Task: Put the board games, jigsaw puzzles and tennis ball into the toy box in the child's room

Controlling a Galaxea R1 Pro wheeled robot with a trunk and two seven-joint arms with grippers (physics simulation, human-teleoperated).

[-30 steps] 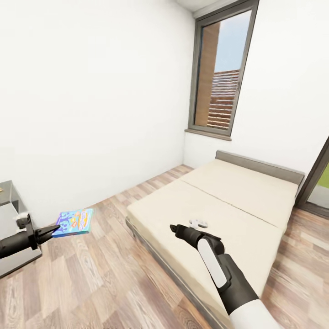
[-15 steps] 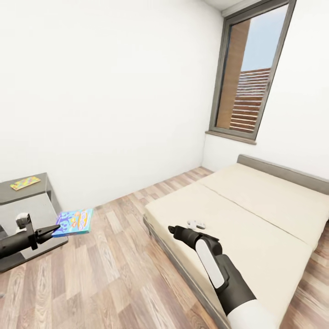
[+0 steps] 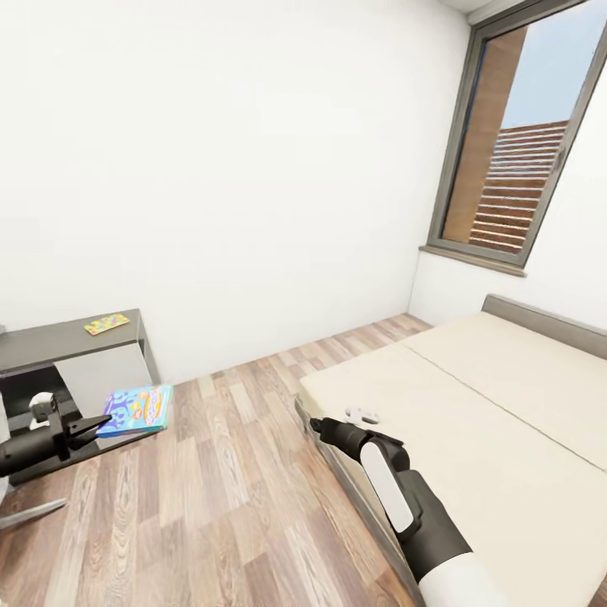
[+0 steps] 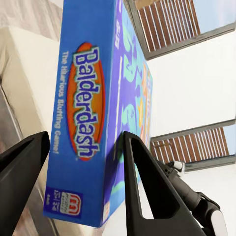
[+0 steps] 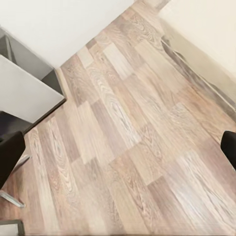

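The left gripper (image 3: 99,421), a black two-fingered tool at the end of a dark arm, is seen closed on the edge of a flat blue board game box (image 3: 136,409) printed with orange and yellow shapes. In the left wrist view the box (image 4: 93,123) is held between the two black fingers (image 4: 147,191), its blue side panel bearing the word "Balderdash" in an orange oval. The box is carried level above the brown wood-plank floor (image 3: 228,506), just in front of a dark grey desk (image 3: 67,341).

On the desk's top a thin, flat jigsaw puzzle (image 3: 106,323) of yellow, red and green pieces is laid near the white wall.

The right gripper (image 3: 316,426), black on a white-and-black arm, is held over the near edge of the wide cream-beige bed (image 3: 489,421); whether it is open cannot be told. A grey-framed window (image 3: 518,160) is set in the far wall.
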